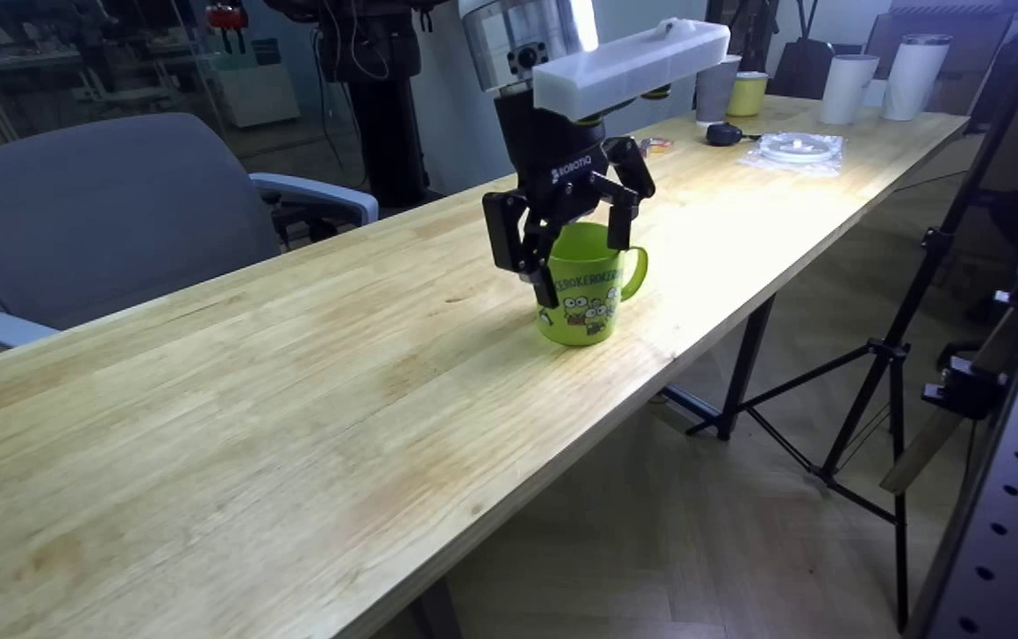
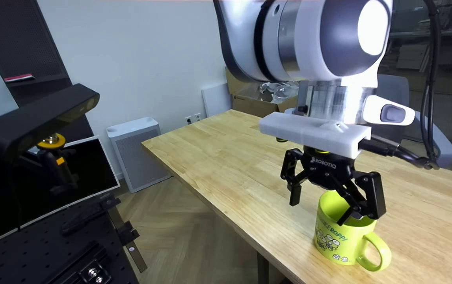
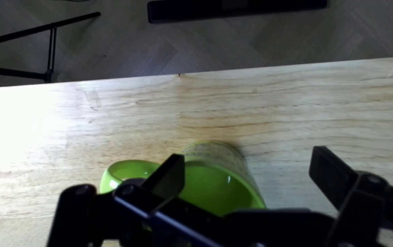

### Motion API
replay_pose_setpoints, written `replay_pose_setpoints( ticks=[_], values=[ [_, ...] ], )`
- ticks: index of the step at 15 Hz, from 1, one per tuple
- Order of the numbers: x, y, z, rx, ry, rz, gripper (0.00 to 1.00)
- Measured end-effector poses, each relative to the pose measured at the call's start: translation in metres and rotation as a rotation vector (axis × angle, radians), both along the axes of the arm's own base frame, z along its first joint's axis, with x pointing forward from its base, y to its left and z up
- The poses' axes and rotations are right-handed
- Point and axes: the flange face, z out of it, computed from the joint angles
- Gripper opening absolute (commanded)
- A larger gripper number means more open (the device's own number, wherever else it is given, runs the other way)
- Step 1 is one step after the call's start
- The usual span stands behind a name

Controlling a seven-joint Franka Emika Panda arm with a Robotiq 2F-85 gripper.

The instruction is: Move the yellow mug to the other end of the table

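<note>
The gripper (image 2: pixel 318 212) is spread, with nothing clamped. The yellow mug (image 2: pixel 338 240) is offset below, toward the finger (image 3: pixel 169 175) nearer its handle (image 2: pixel 385 254); a gap is left at the opposite finger. The mug is seated upright on the table (image 1: pixel 340 426), near a long edge.

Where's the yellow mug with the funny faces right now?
The yellow mug is at lower right in an exterior view, upright on the table near one long edge, with the open gripper at the mug's rim.
</note>
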Motion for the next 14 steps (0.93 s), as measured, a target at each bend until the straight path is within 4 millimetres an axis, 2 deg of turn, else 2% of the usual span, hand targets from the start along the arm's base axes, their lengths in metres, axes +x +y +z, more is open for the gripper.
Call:
replay_pose_setpoints(
  ticks=[6, 14],
  values=[
    [0.012, 0.003, -0.007, 0.003, 0.081, 0.027, 1.00],
    [0.016, 0.001, -0.021, -0.010, 0.111, 0.067, 1.00]
  ],
)
